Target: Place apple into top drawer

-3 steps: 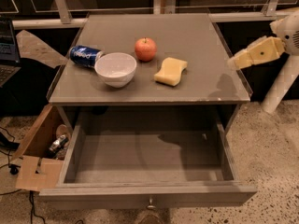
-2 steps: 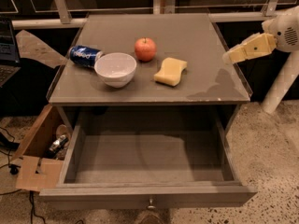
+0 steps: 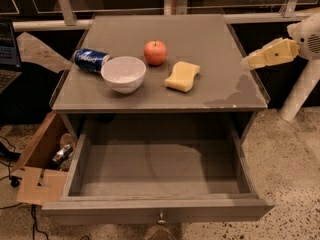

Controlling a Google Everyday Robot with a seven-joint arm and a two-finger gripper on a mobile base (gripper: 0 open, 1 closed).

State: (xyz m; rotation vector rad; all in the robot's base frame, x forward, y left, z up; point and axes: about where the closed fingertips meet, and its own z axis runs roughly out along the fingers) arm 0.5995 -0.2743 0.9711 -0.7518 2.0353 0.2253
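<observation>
The red-orange apple (image 3: pixel 155 52) stands on the grey cabinet top (image 3: pixel 200 34), between the white bowl (image 3: pixel 123 74) and the yellow sponge (image 3: pixel 182 76). The top drawer (image 3: pixel 160 171) is pulled open below, its flat bottom bare, a small metal knob (image 3: pixel 161 217) on its front. My gripper (image 3: pixel 248 61) reaches in from the right edge, hovering above the top's right side, well to the right of the apple and apart from it.
A blue can (image 3: pixel 91 60) lies on its side left of the bowl. A cardboard box (image 3: pixel 42 164) with clutter sits on the floor at the left. A white post (image 3: pixel 300 91) stands to the right. A railing runs behind the cabinet.
My gripper has moved slightly left along the cabinet's right edge. The apple, bowl, sponge, can and drawer have not moved.
</observation>
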